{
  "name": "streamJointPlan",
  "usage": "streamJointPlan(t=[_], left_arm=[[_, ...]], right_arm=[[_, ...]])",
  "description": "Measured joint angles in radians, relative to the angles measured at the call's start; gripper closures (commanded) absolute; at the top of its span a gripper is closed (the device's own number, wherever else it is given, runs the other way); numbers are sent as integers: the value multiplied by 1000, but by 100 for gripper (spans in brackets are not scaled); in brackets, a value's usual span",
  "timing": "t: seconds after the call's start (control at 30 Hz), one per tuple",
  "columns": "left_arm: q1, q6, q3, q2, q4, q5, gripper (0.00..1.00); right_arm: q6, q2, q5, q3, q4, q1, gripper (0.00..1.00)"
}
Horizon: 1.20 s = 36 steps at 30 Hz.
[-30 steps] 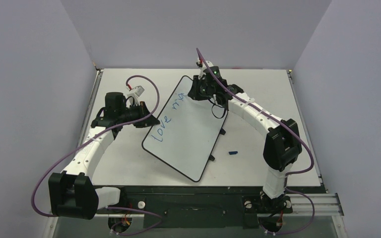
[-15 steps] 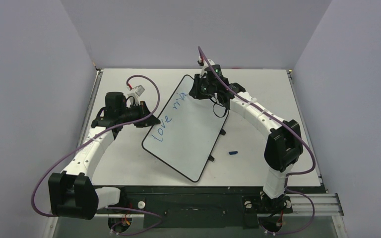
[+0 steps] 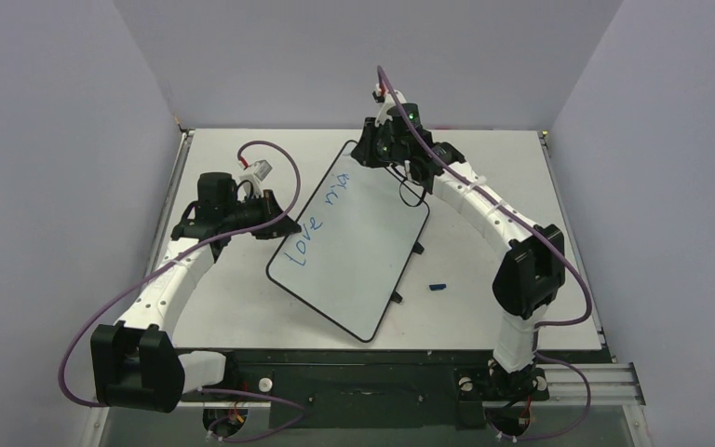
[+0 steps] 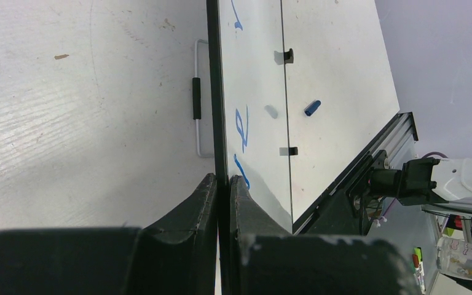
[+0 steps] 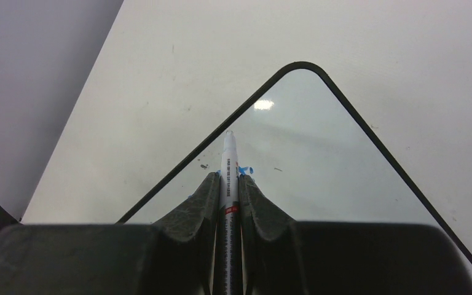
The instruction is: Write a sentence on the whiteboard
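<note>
In the right wrist view, the right gripper (image 5: 228,179) was clenched around a marker (image 5: 228,161) with a white barrel, which pointed up the middle of the frame between the two dark fingers. Its tip lay over the black rim near a rounded corner of the whiteboard (image 5: 319,166); whether it touched the surface could not be told. A few flecks of blue showed beside the fingertips. In the left wrist view, the left gripper (image 4: 222,179) at the bottom centre was clamped tight on the thin black edge of the whiteboard (image 4: 252,67), one finger on each face. From the overhead view, the whiteboard (image 3: 358,251) lay slanted across the middle of the table (image 3: 493,177), with the right gripper (image 3: 373,155) over its far corner and the left gripper (image 3: 276,209) at its left edge. The blue writing (image 3: 313,227) ran along the board's upper left side, reading "Love" and then a few more letters. A small blue cap (image 3: 438,286) lay on the table just right of the board.
</note>
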State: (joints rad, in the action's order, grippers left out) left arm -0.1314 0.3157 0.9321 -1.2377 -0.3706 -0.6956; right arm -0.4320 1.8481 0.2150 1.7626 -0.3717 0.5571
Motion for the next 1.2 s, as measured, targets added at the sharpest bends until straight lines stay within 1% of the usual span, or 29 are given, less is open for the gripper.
streamJointPlan(t=[0.4, 0.83, 0.97, 1.2], left_arm=[[-1, -6, 0, 0, 0, 3, 100], [-5, -6, 2, 0, 0, 4, 100], [-5, -6, 2, 0, -6, 10, 100], [-5, -6, 2, 0, -16, 12, 100]], right_arm=[[-10, 79, 20, 21, -4, 0, 100], [-11, 80, 29, 24, -4, 0, 100], [-11, 75, 29, 0, 8, 0, 100], [-4, 20, 26, -108, 24, -2, 100]])
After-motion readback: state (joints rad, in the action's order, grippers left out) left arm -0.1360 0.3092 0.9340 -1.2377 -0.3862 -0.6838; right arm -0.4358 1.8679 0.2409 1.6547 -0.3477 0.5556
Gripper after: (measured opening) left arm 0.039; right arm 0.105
